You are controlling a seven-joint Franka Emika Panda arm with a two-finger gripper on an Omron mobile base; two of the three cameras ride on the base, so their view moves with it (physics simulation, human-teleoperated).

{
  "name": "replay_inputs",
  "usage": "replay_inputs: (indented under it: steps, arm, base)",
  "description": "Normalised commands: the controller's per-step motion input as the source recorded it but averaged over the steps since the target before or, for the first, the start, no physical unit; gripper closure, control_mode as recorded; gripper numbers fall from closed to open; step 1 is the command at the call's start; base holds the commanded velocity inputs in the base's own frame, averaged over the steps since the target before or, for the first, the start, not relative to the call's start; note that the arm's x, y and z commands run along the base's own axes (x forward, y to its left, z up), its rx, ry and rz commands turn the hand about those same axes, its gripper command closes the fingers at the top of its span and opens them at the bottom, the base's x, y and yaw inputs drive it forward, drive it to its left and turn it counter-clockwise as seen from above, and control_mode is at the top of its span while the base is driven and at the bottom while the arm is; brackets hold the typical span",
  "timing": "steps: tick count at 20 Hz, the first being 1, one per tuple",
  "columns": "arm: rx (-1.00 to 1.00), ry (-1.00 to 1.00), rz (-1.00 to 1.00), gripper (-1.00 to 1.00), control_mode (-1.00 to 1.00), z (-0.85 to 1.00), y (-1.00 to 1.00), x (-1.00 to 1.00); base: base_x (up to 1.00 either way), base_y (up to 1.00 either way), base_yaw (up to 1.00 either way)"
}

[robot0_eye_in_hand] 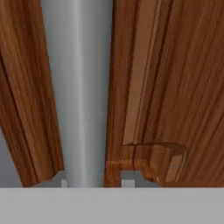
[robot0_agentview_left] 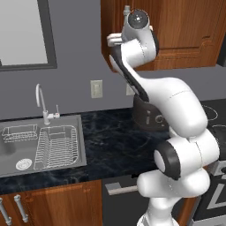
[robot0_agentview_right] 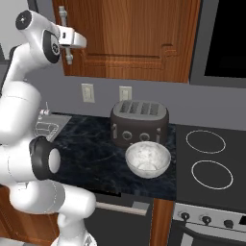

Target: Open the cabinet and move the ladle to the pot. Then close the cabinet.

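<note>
The reddish-brown wall cabinet (robot0_agentview_right: 134, 33) is closed, with its raised-panel door (robot0_eye_in_hand: 175, 87) close in front of the hand. My gripper (robot0_agentview_right: 67, 44) is raised to the door's left edge, at the long silver bar handle (robot0_agentview_right: 63, 14). In the hand view the handle (robot0_eye_in_hand: 78, 87) runs straight up between my two fingertips, and the gripper (robot0_eye_in_hand: 94, 181) straddles it. Contact with the bar cannot be made out. In the left base view the hand (robot0_agentview_left: 129, 20) sits against the cabinet (robot0_agentview_left: 185, 31) at its handle (robot0_agentview_left: 127, 9). The ladle and the pot are out of view.
A dark toaster (robot0_agentview_right: 139, 122) stands on the black counter below the cabinet, with a white speckled bowl (robot0_agentview_right: 148, 159) in front of it. The stove top (robot0_agentview_right: 206, 158) lies to the right. A sink (robot0_agentview_left: 39, 141) with a faucet (robot0_agentview_left: 42, 101) lies to the left.
</note>
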Motion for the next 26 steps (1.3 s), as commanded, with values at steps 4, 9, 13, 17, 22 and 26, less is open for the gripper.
replay_inputs:
  steps: [4,9,13,17,22,26]
  arm:
    - [0.06,0.18,-0.37,1.00,-1.00,0.00,-0.88,-0.45]
    - [0.05,0.04,-0.29,1.00,-1.00,0.00,-0.99,-0.78]
    - [0.04,-0.11,-0.18,1.00,-1.00,0.00,-1.00,-1.00]
    - [0.08,-0.27,-0.10,1.00,-1.00,0.00,-1.00,-1.00]
    - [0.13,-0.31,-0.01,1.00,-1.00,0.00,-1.00,-1.00]
    - [0.15,-0.27,0.00,1.00,-1.00,0.00,-1.00,-1.00]
  base:
    - [0.00,0.00,0.00]
    - [0.00,0.00,0.00]
    - [0.00,0.00,0.00]
    - [0.00,0.00,0.00]
    - [0.00,0.00,0.00]
    - [0.00,0.00,0.00]
